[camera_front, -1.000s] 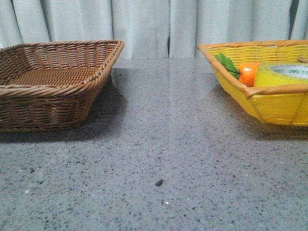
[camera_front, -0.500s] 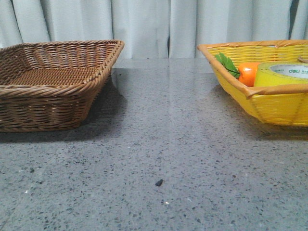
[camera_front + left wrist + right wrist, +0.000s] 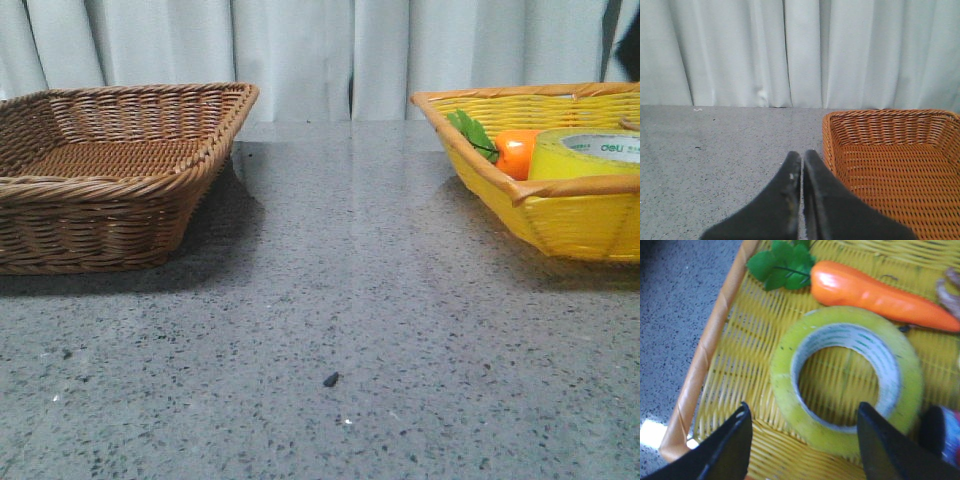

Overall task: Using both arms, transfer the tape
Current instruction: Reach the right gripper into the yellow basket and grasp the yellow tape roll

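Right claw (image 3: 802, 440) spread wide above tape (image 3: 847, 385); left claw (image 3: 801, 172) clenched, holding nothing.

2 baskets sit on the table (image 3: 340, 300), well apart: the left basket (image 3: 110, 175) at the table's left side, the right basket (image 3: 540, 200) at its right side, both toward the back near the curtain (image 3: 320, 50) that hangs behind the table. Inside the right basket the tape (image 3: 585, 150) lies flat with the carrot (image 3: 515, 152) just beside it on its left, leaves (image 3: 470, 132) pointing toward the basket's far-left corner. A small speck (image 3: 330, 379) lies on the table in front of and between the 2 baskets; the right gripper (image 3: 802, 437) hangs over the right basket with its spread fingers still above the tape, and the left gripper (image 3: 801, 167) is held back in front of the baskets.
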